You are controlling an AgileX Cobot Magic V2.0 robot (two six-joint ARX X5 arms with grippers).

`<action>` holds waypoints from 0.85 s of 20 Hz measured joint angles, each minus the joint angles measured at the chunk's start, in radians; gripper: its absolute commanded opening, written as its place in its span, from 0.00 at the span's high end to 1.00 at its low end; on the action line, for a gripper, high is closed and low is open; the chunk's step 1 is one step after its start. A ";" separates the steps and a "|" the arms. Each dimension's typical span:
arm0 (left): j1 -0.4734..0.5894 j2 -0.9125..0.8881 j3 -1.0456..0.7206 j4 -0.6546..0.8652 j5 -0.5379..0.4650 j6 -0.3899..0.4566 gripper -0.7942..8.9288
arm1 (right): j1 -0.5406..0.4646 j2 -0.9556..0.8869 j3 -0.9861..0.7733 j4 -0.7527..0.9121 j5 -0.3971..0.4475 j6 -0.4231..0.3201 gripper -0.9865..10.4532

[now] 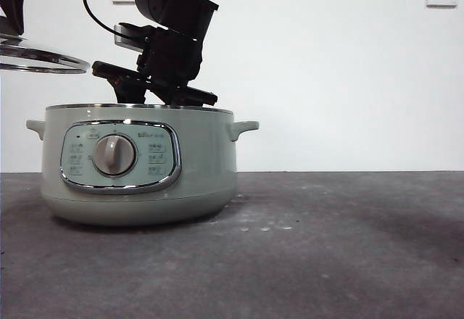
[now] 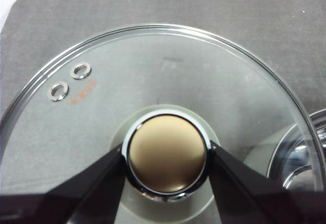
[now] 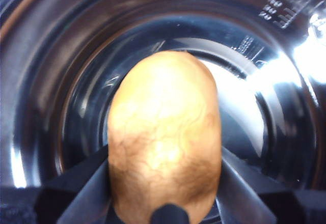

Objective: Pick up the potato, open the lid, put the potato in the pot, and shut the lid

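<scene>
1. pot [image 1: 138, 170], nearest the front camera: large, round, pale sage green, two small side handles, chrome-framed panel with a dial. it stands on the dark table [image 1: 348, 246], mouth uncovered.
2. lid [image 2: 153, 107]: glass dome with steel rim, two small vent rings and a round knob. the left gripper [image 2: 167, 155] has its jaws closed on either side of the knob. in the front view the lid [image 1: 40, 58] hangs level, up and off to one side of the pot, judged to be kept there so the mouth is free for loading.
3. potato [image 3: 164, 137]: rounded oval, orange-brown, matte, faintly veined skin. the right gripper [image 3: 165, 183] clamps it between both jaws, long axis pointing down into the shiny dark inner bowl.
4. right gripper in the front view [image 1: 156, 87]: fingers down through the opening, below the pot rim; potato itself hidden there.
5. judged stage: lid off, potato inside the pot, not yet released; closing the lid remains.
</scene>
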 measured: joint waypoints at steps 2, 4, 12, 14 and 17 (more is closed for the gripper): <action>0.000 0.000 0.000 -0.007 0.000 0.000 0.93 | 0.000 0.000 0.000 -0.001 0.000 -0.002 0.91; 0.000 0.001 0.000 -0.016 0.000 0.000 0.93 | 0.000 0.000 0.000 -0.007 0.000 -0.007 0.91; 0.000 0.005 0.000 -0.033 0.026 0.000 0.93 | 0.000 0.032 0.000 -0.034 -0.008 -0.007 0.57; 0.000 0.005 0.000 -0.033 0.026 0.000 0.93 | 0.000 0.032 0.000 -0.037 -0.008 -0.007 0.30; 0.000 0.005 0.000 -0.039 0.067 0.000 0.93 | 0.001 0.031 0.000 -0.052 0.011 -0.006 0.31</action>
